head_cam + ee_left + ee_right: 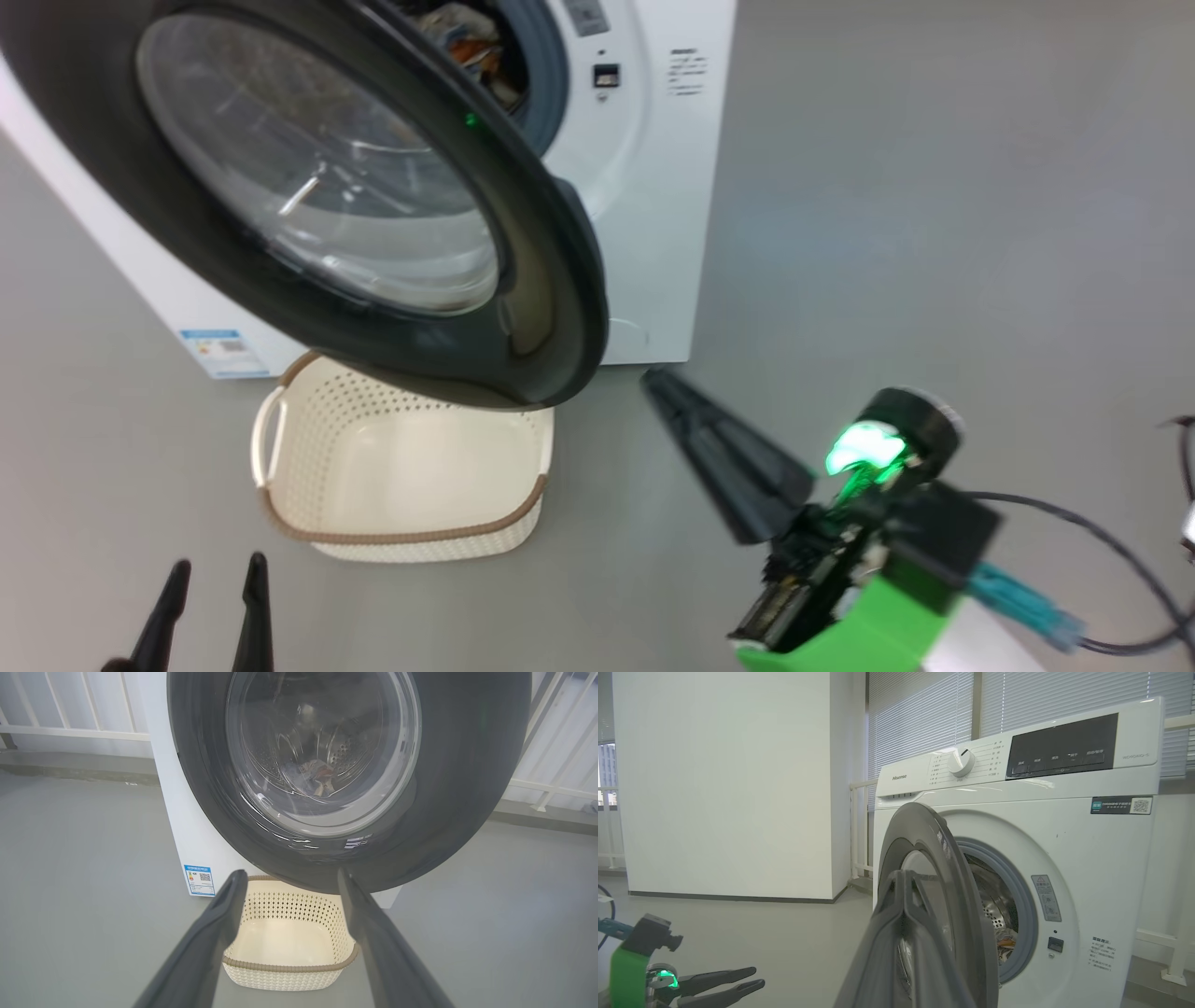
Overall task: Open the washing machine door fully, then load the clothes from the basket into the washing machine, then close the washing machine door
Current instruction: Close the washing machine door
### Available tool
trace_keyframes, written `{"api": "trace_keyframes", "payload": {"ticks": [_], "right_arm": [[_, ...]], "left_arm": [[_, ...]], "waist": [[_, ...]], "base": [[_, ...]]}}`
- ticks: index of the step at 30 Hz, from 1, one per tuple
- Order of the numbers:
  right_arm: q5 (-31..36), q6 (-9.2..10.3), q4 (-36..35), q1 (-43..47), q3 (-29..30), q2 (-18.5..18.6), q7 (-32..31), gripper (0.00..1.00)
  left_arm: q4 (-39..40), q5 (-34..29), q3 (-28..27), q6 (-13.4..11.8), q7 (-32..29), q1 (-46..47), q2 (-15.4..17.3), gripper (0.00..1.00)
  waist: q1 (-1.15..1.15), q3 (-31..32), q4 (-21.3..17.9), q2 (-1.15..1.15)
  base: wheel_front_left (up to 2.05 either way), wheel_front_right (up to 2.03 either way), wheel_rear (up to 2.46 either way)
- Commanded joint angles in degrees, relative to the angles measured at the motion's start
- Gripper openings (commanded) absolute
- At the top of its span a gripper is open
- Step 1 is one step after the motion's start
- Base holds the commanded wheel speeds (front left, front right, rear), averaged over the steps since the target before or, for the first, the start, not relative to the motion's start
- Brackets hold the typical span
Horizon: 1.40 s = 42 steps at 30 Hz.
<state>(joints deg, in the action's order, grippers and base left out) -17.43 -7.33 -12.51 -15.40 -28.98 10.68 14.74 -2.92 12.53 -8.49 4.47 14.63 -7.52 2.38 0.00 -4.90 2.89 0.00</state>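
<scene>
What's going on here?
Loading looks done: the clothes lie inside the washing machine and the basket is empty. The washing machine door stands part open over the basket. The right gripper, shut and holding nothing, sits near the door's free edge, likely to push it closed. The left gripper hangs open, low.

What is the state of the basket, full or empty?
Empty: the basket shows its bare cream bottom; the clothes lie inside the washing machine.
</scene>
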Motion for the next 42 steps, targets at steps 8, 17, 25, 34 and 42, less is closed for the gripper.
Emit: {"api": "trace_keyframes", "payload": {"ticks": [8,17,25,34,42], "right_arm": [[-3.22,-0.16,9.91,-6.43,-9.65,2.81,0.26,0.00],[-3.72,-0.16,19.87,-13.42,-10.91,2.40,0.26,0.00],[-2.26,-0.16,26.53,-17.73,-6.89,-0.74,0.26,0.00],[-0.23,-0.16,34.41,-22.59,1.90,-4.87,0.26,0.00],[0.95,-0.16,38.58,-29.06,10.10,-6.45,0.26,0.00]], "left_arm": [[2.29,2.07,0.03,-0.11,0.37,4.81,0.50,1.00],[2.94,3.49,4.26,-0.13,0.37,9.77,0.50,1.00],[3.35,4.44,6.43,-0.19,0.37,12.12,0.50,1.00],[2.94,5.55,7.27,0.51,0.37,13.33,0.50,1.00],[2.48,7.12,9.04,1.37,0.37,14.72,0.50,1.00]], "waist": [[0.00,-4.59,6.02,0.00],[0.00,-10.82,11.29,0.00],[0.00,-13.34,12.87,0.00],[0.00,-15.46,13.55,0.00],[0.00,-17.30,14.66,0.00]], "base": [[0.00,0.00,0.00],[0.00,0.00,0.00],[0.00,0.00,0.00],[0.00,0.00,0.00],[0.00,0.00,0.00]]}}
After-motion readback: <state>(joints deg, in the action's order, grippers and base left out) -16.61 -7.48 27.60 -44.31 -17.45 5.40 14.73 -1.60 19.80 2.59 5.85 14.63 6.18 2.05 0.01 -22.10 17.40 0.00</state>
